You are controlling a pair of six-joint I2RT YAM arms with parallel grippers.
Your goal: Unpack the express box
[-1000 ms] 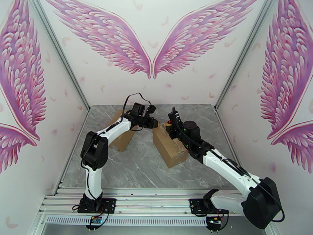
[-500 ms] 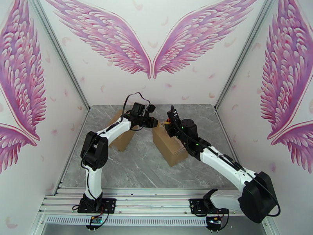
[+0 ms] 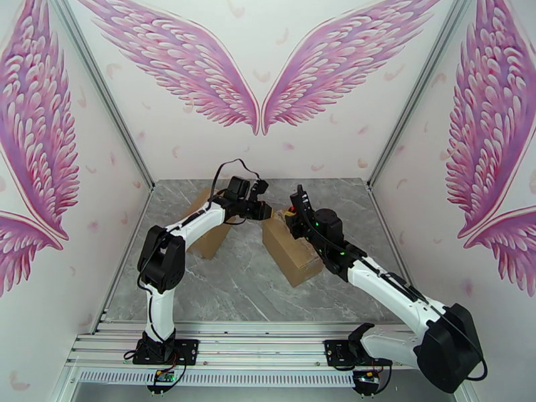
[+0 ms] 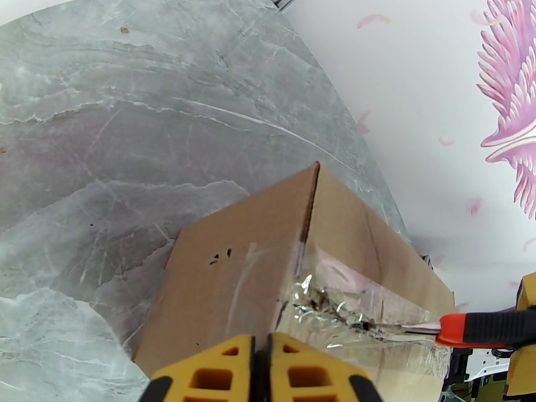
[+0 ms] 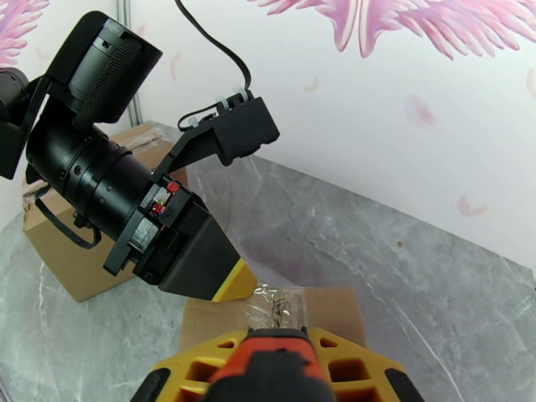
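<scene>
The express box is a long brown carton in the middle of the table, its top seam covered with clear tape. My left gripper is shut, its yellow fingertips together at the carton's far end. My right gripper is shut on a red-handled knife. The knife's blade lies in the torn, crumpled tape along the seam. In the right wrist view the knife handle sits between my yellow fingers, and the left gripper's yellow tip rests beside the tape.
A second taped carton stands at the back left, under the left arm, and shows again as the carton in the right wrist view. Grey marble table lies open toward the front. White walls close in the back and both sides.
The right wrist swung slightly left with the knife, then came back to the right. The left arm and the carton have hardly moved.
</scene>
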